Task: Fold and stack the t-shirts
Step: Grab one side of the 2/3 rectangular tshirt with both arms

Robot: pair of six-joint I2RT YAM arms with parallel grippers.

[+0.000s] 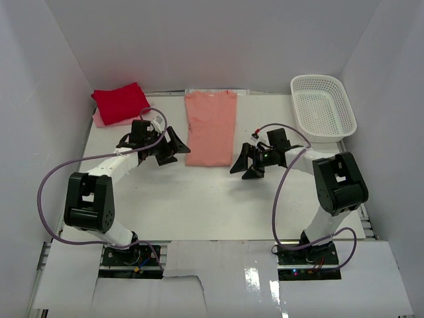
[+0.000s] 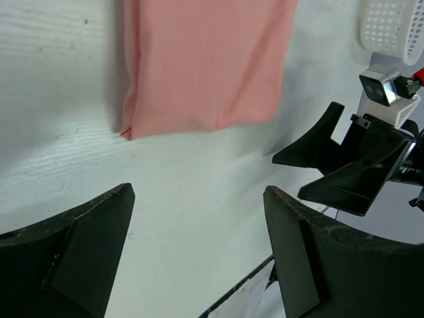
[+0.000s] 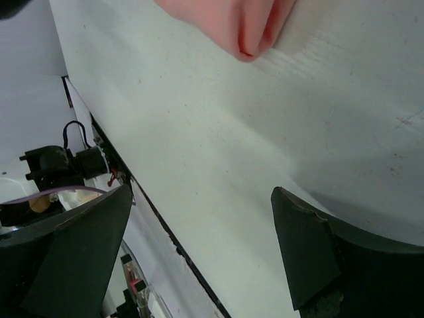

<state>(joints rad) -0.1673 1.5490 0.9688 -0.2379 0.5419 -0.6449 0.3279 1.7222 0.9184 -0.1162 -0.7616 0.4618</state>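
A salmon-pink t-shirt (image 1: pixel 211 128) lies folded into a long strip in the middle of the table, its near edge also in the left wrist view (image 2: pixel 205 59). One corner of it shows in the right wrist view (image 3: pixel 232 20). At the back left a folded bright red t-shirt (image 1: pixel 120 103) rests on a pale pink t-shirt (image 1: pixel 98 119). My left gripper (image 1: pixel 175 154) (image 2: pixel 199 191) hangs open and empty beside the strip's near left corner. My right gripper (image 1: pixel 242 169) (image 3: pixel 202 192), likewise open and empty, hovers just off the near right corner.
A white lattice basket (image 1: pixel 322 106) (image 2: pixel 394 26) sits at the back right, with nothing visible in it. White walls close in the table on three sides. The table's near edge (image 3: pixel 165 232) runs below the right gripper.
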